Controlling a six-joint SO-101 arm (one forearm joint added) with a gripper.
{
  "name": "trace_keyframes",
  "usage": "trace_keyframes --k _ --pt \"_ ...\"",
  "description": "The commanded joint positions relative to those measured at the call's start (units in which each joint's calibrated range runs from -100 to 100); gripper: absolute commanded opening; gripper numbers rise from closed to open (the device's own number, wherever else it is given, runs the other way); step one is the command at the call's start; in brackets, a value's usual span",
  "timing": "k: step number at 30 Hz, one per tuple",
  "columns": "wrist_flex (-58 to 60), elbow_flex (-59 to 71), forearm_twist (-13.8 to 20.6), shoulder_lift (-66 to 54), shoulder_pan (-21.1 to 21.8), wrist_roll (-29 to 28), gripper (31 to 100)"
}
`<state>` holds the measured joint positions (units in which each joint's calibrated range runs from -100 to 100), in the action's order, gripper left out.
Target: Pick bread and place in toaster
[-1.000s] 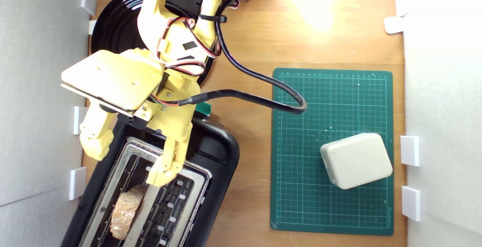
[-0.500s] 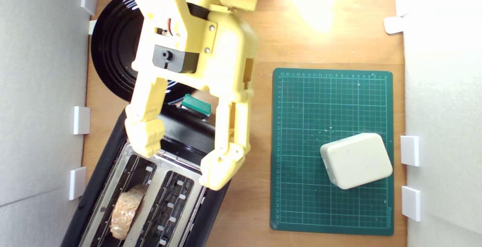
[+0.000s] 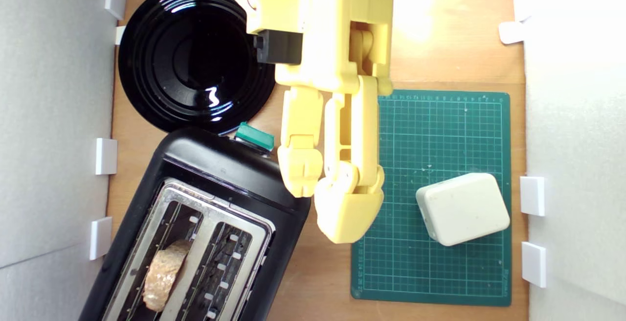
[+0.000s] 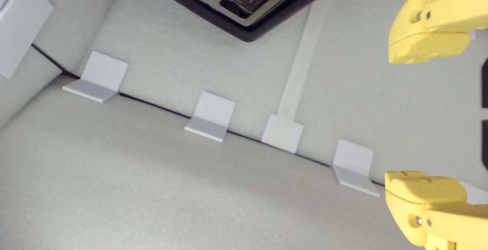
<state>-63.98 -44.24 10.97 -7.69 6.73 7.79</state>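
While the irregular slice of rustic bread [image 3: 164, 274], pale-crumbed and brown-crusted, is seen lodged in one slot of the large black two-slot toaster [image 3: 230, 164] with the silver top plate, nothing is held by the yellow plastic gripper [image 3: 325, 203]. Its jaws are spread wide apart in the wrist view, with only white foam wall visible between them. In the exterior view the gripper is found beside the toaster, off its lever end and partly over the green gridded cutting mat [image 3: 440, 125].

The placing is judged essentially done, so the step in hand is taken to be a clean withdrawal. That is best done by lifting the arm well above the toaster before any sideways travel is made, so that the green lever knob [image 3: 254, 136] and the toaster's black shell are not clipped. The white rounded rectangular block [image 3: 462, 208], lying on the mat further from the toaster, is to be given room, as is the round glossy black plate [image 3: 190, 57] touching or just beside the toaster's lever end. The bread appears to stand slightly proud of the slot; whether it is fully seated cannot be told.
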Motion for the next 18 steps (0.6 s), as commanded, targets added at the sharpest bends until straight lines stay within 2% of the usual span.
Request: trace_keyframes --k 1,6,11,14,18 --pt "0.16 3.44 4.71 -4.46 5.76 -0.91 91.2" --pt "0.42 16.51 4.53 -11.62 7.7 -0.12 91.2" --pt "0.33 28.58 4.53 -18.44 10.76 3.33 90.9" --pt "0.33 35.66 3.99 -22.43 11.0 5.21 86.2" --pt "0.42 46.01 3.8 -27.84 11.08 7.46 76.0"
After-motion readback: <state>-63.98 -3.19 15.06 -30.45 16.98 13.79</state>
